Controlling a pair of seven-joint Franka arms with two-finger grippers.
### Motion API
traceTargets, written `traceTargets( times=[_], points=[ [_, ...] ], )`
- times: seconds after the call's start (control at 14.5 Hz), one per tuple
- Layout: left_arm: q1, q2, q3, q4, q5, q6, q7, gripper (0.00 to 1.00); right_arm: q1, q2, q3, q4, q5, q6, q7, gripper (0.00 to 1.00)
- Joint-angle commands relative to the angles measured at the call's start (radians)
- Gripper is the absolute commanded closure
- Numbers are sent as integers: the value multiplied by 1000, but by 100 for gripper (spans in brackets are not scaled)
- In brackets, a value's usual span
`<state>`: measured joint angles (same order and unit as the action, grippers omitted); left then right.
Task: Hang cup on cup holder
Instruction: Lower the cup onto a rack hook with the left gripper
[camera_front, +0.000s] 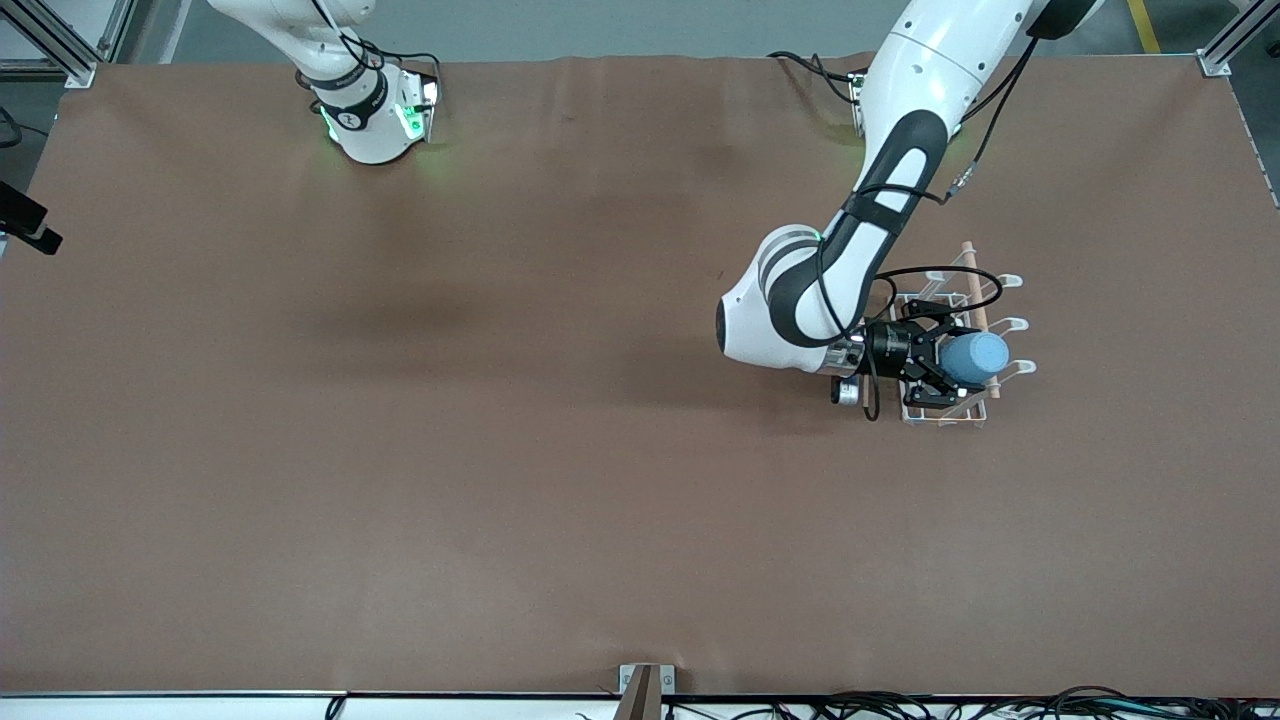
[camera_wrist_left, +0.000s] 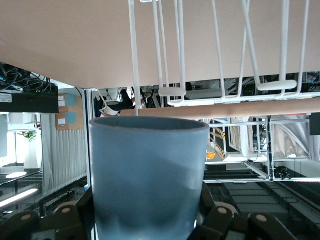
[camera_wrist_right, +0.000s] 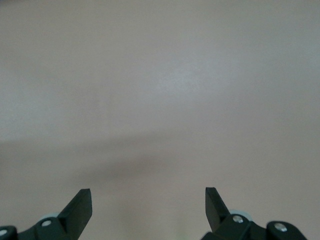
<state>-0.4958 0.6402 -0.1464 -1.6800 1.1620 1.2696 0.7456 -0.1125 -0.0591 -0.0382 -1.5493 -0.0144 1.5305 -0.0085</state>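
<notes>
The light-blue cup is held upside down, with my left gripper shut on it, over the end of the white wire cup holder that lies nearer to the front camera. In the left wrist view the cup fills the space between the jaws of the left gripper. The cup holder's looped prongs and wooden rod stand just past the cup's wider end. My right gripper is open with nothing in it, and that arm waits by its base.
The brown table cover runs under everything. The cup holder stands toward the left arm's end of the table. A small bracket sits at the table edge nearest the front camera.
</notes>
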Motion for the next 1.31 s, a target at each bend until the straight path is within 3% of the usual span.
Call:
traceTargets(
  times=[0.0, 0.69, 1.24],
  points=[
    [-4, 12, 4, -12, 42, -10, -8, 96, 11, -2, 1, 0, 28, -6, 21, 0],
    [-3, 53, 4, -35, 48, -10, -95, 94, 13, 13, -2, 8, 24, 2, 4, 0],
    [13, 49, 4, -38, 31, -10, -106, 85, 14, 18, -2, 8, 24, 5, 5, 0]
  ],
)
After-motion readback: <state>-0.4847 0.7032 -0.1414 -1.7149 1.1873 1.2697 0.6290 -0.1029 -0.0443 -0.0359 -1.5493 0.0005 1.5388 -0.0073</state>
